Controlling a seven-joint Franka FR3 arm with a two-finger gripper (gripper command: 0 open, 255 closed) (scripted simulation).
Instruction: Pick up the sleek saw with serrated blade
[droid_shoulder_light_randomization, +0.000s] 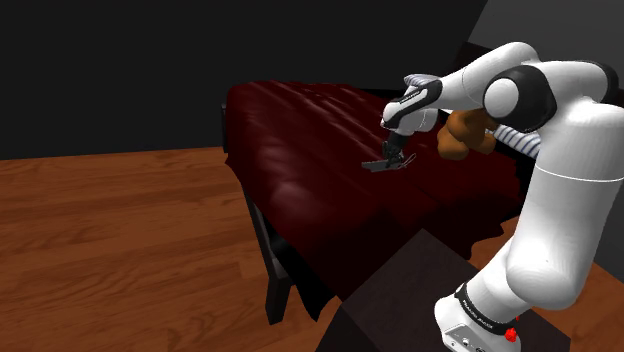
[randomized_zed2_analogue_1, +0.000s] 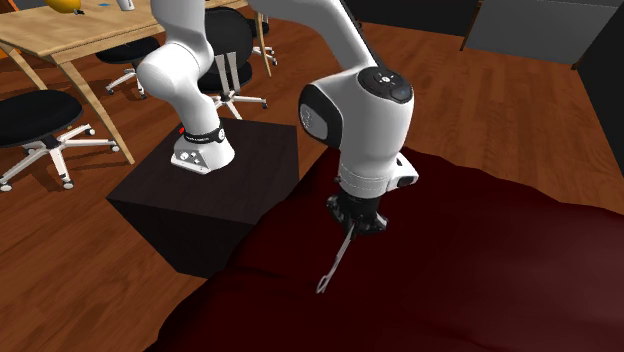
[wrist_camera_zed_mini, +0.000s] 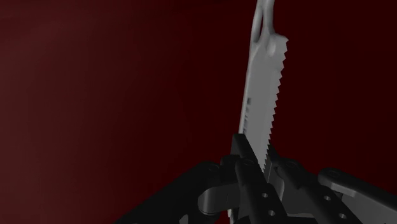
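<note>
In the shoulder view, the tool (droid_shoulder_light_randomization: 397, 150) hangs over the bed (droid_shoulder_light_randomization: 300, 175), close to the edge nearest the robot's stand. The grey saw (droid_shoulder_light_randomization: 384, 163) is at the tool's tips, just above the dark red cover. Whether the saw's low end touches the cover I cannot tell. Toward the bed's far edge a brown lump (droid_shoulder_light_randomization: 460, 137) sits half hidden behind the arm, too obscured to name.

In the second exterior view, the tool (randomized_zed2_analogue_1: 356, 222) points down near the bed edge that lies beside the stand (randomized_zed2_analogue_1: 215, 190). The saw (randomized_zed2_analogue_1: 336, 260) slants down from it, and its ringed end is close to the cover or on it.

In the wrist view, the tool (wrist_camera_zed_mini: 257, 156) is clamped on the saw (wrist_camera_zed_mini: 262, 102). Its fingers (wrist_camera_zed_mini: 244, 159) pinch the flat blade at one end, and the serrated edge runs away from them. The ringed end is cut off by the frame.

The hold looks risky because it pinches thin, smooth metal far from the saw's middle. The long free end could swing or pivot between the pads. If that end catches the soft cover during a lift, it could lever the blade out of the grip.
</note>
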